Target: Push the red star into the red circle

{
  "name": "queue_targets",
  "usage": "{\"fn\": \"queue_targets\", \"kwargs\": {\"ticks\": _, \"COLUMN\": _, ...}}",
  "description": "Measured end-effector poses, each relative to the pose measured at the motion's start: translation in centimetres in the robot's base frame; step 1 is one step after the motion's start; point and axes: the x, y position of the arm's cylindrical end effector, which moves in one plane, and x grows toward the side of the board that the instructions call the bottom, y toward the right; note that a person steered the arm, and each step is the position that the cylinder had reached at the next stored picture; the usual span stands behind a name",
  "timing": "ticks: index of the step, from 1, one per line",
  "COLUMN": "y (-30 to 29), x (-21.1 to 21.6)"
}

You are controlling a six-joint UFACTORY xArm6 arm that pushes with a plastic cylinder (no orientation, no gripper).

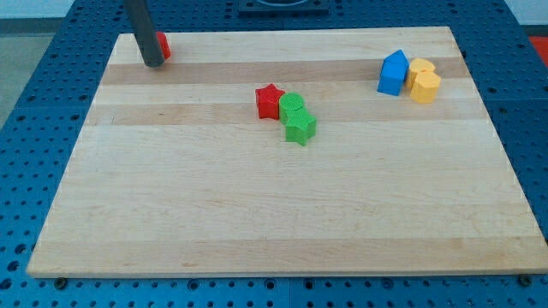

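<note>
The red star (269,100) lies a little above the board's middle, touching a green circle (292,105) on its right. The red circle (163,45) lies near the board's top left corner, mostly hidden behind my rod. My tip (153,62) rests at the red circle's left side, touching or nearly touching it, far to the left of the red star.
A green star (300,127) sits just below the green circle. A blue block (393,73) and two yellow blocks (424,80) cluster at the top right. The wooden board (257,214) ends close above the red circle; a blue pegboard surrounds it.
</note>
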Motion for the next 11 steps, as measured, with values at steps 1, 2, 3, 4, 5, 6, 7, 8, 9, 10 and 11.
{"fn": "queue_targets", "kwargs": {"ticks": 1, "y": 0.0, "x": 0.8}}
{"fn": "queue_targets", "kwargs": {"ticks": 2, "y": 1.9, "x": 5.7}}
{"fn": "queue_targets", "kwargs": {"ticks": 3, "y": 5.8, "x": 11.5}}
{"fn": "queue_targets", "kwargs": {"ticks": 4, "y": 11.3, "x": 15.5}}
{"fn": "queue_targets", "kwargs": {"ticks": 5, "y": 16.0, "x": 16.1}}
{"fn": "queue_targets", "kwargs": {"ticks": 6, "y": 19.6, "x": 16.0}}
{"fn": "queue_targets", "kwargs": {"ticks": 7, "y": 22.1, "x": 15.3}}
{"fn": "queue_targets", "kwargs": {"ticks": 8, "y": 22.2, "x": 13.9}}
{"fn": "queue_targets", "kwargs": {"ticks": 9, "y": 22.2, "x": 12.4}}
{"fn": "queue_targets", "kwargs": {"ticks": 10, "y": 22.0, "x": 12.0}}
{"fn": "queue_targets", "kwargs": {"ticks": 11, "y": 20.7, "x": 12.0}}
